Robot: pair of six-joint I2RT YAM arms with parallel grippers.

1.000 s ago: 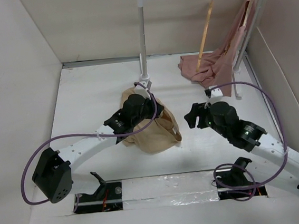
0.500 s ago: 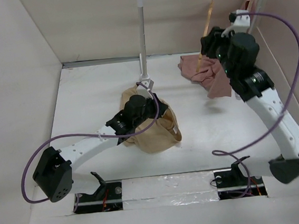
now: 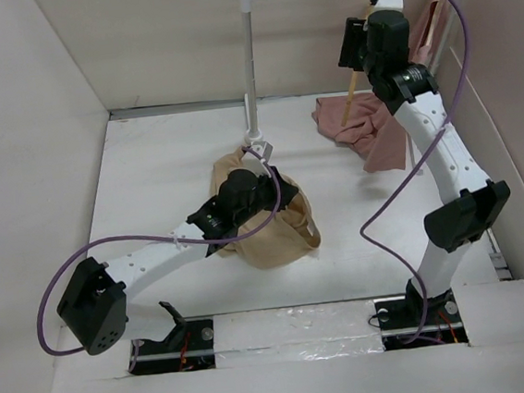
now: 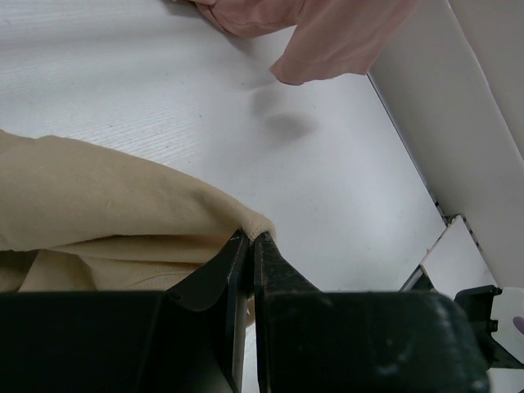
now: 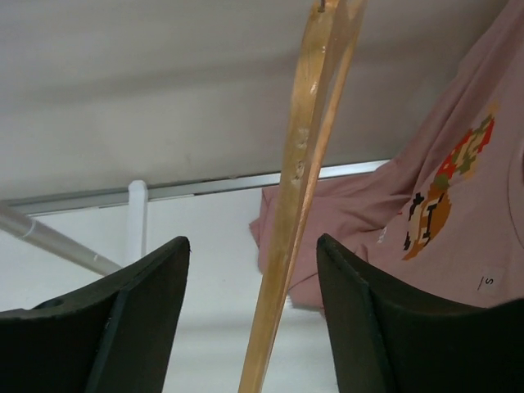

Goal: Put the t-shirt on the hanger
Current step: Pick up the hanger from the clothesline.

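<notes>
on the white table (image 3: pixel 149 179) your left gripper (image 4: pixel 250 239) pinches the t-shirt (image 4: pixel 106 196) hem, ready for lifting, while your right gripper (image 5: pixel 250 246) gapes astride the hanger (image 5: pixel 301 155), likely to seize it.

Tan t-shirt (image 3: pixel 280 237): soft crumpled heap, mid-table (image 3: pixel 148 170), one folded edge lifted. Light wooden hanger (image 5: pixel 300 164): hanging near-vertical, seen edge-on, far right, well apart from t-shirt

The fingers (image 4: pixel 274 272) pinch the tan t-shirt (image 4: pixel 106 205) by a fold at 6 o'clock. A pink garment (image 4: pixel 327 33) lies on the worktop (image 4: pixel 205 115) at 12 o'clock.
</notes>
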